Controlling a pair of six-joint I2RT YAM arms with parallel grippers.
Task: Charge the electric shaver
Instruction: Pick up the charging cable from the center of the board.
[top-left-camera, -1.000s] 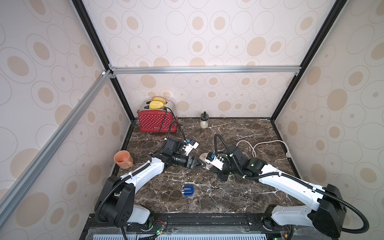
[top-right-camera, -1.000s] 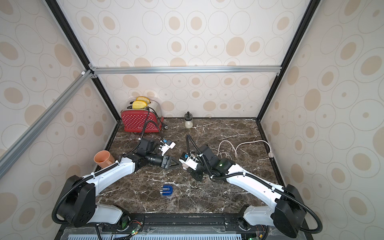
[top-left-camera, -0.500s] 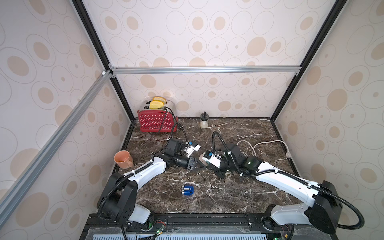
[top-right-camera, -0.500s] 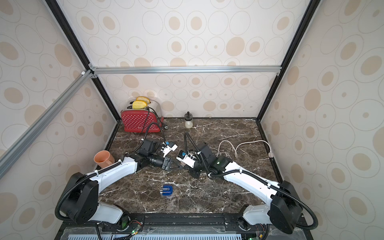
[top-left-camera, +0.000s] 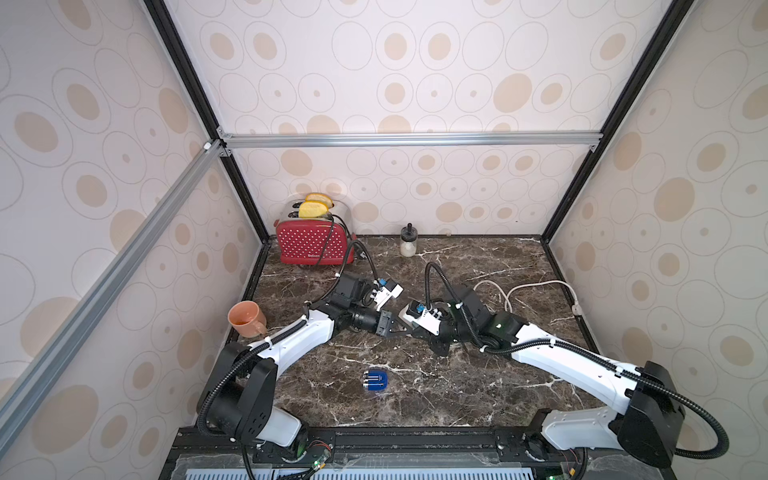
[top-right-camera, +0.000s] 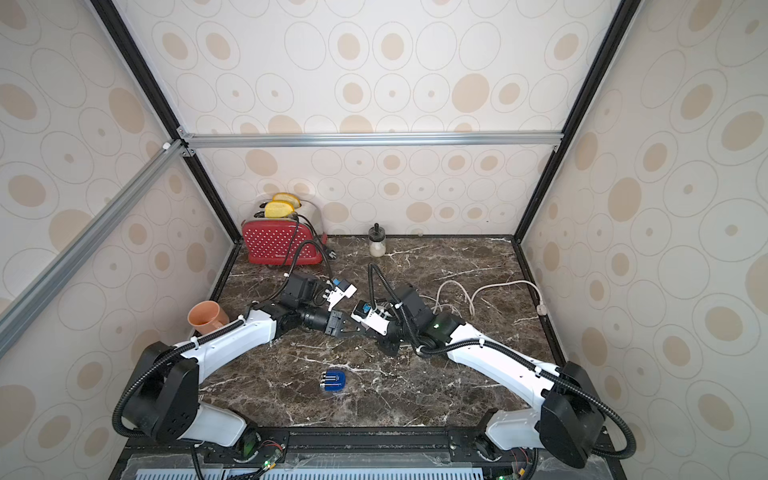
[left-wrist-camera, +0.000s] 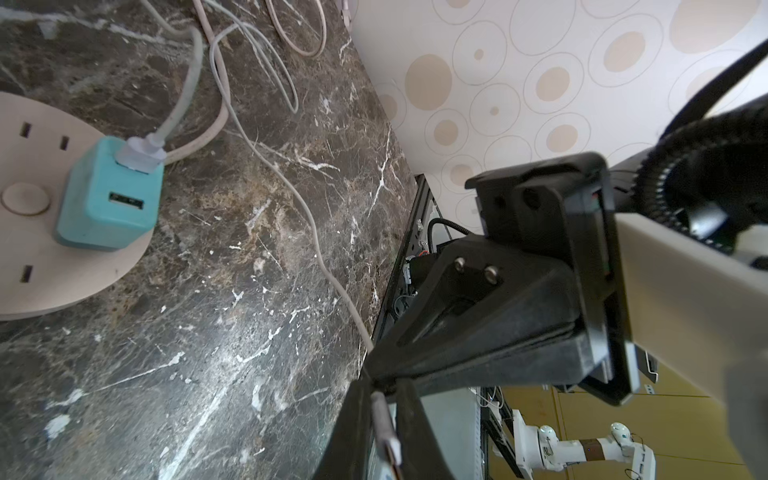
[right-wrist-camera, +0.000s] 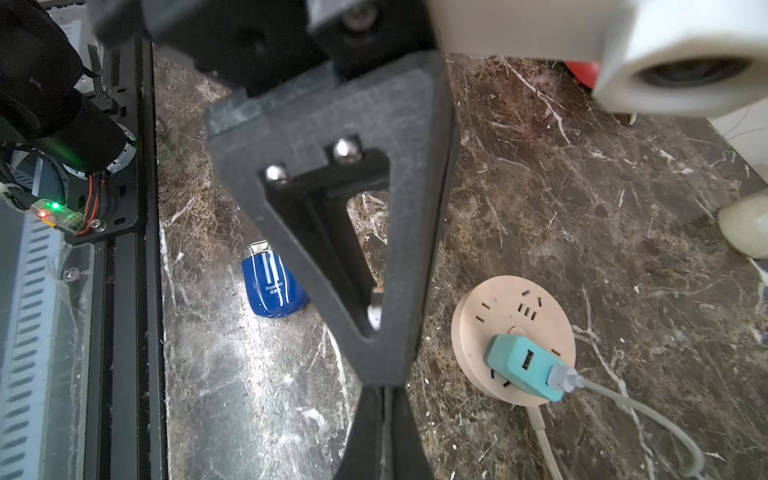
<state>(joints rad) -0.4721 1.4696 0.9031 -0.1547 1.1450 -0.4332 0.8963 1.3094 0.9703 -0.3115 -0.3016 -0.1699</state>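
Dark marble tabletop (top-left-camera: 457, 395) — the electric shaver (top-left-camera: 375, 380) lies alone near the front edge, nothing plugged into it. Left tool (left-wrist-camera: 384, 419) and right tool (right-wrist-camera: 383, 419) both pinch the white cable (left-wrist-camera: 316, 232) end. Its other end sits in the teal adapter (left-wrist-camera: 109, 199) — joining cable and shaver is not done yet.

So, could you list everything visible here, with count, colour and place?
toaster: one, red, back left corner
toast: two slices, yellow, in toaster
jar: one, clear, back centre
cup: one, orange, left edge
shaver: one, dark blue, front centre
strip: one, pink, near grippers
adapter: one, teal, plugged into strip
cable: one, white, adapter to grippers
cord: one, pinkish, leaving strip
table: one, dark marble
arms: two, white and black, meeting mid-table
left gripper: black, shut on cable
right gripper: black, shut on cable
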